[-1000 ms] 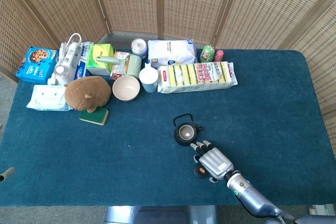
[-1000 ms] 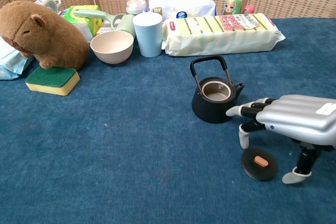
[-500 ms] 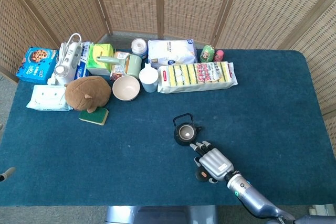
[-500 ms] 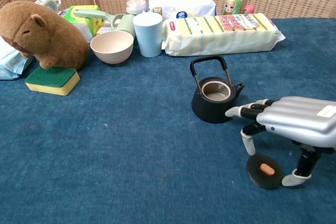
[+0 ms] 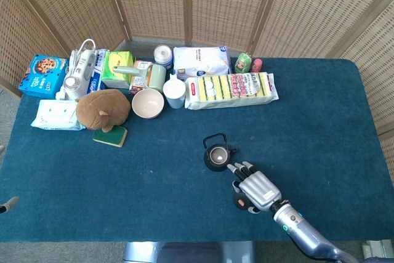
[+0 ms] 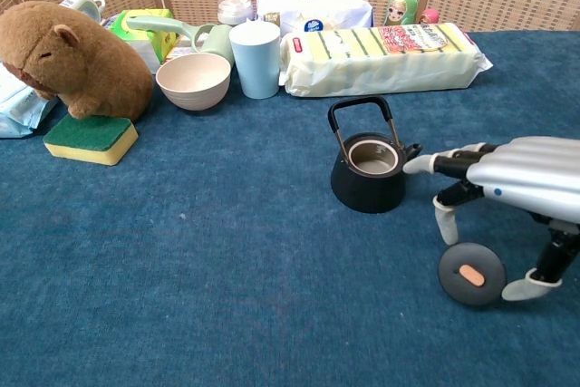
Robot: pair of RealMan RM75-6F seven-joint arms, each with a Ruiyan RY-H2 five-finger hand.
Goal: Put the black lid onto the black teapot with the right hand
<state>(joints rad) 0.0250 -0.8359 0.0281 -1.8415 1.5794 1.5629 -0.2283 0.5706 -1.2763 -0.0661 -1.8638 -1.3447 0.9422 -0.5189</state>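
The black teapot (image 5: 215,155) (image 6: 367,174) stands upright and open-topped on the blue table, handle raised. Just to its right, my right hand (image 5: 257,189) (image 6: 517,197) pinches the black lid (image 6: 471,275) (image 5: 239,200) between thumb and a finger. The lid is tipped up on edge so that its flat face with the orange knob turns toward the chest camera. It hangs lower than the teapot's rim and right of it, apart from the pot. The other fingers stretch toward the teapot's spout. Only a fingertip of the left hand shows, at the left edge of the head view.
Along the table's far side stand a yellow sponge pack (image 6: 381,56), a blue cup (image 6: 255,58), a beige bowl (image 6: 193,80), a brown plush animal (image 6: 72,56) on a green-yellow sponge (image 6: 89,138), and boxes and bags (image 5: 202,61).
The right hand has shifted right and risen slightly. The lid, lying flat on the cloth a second ago, is now tipped up on edge in the hand's pinch.
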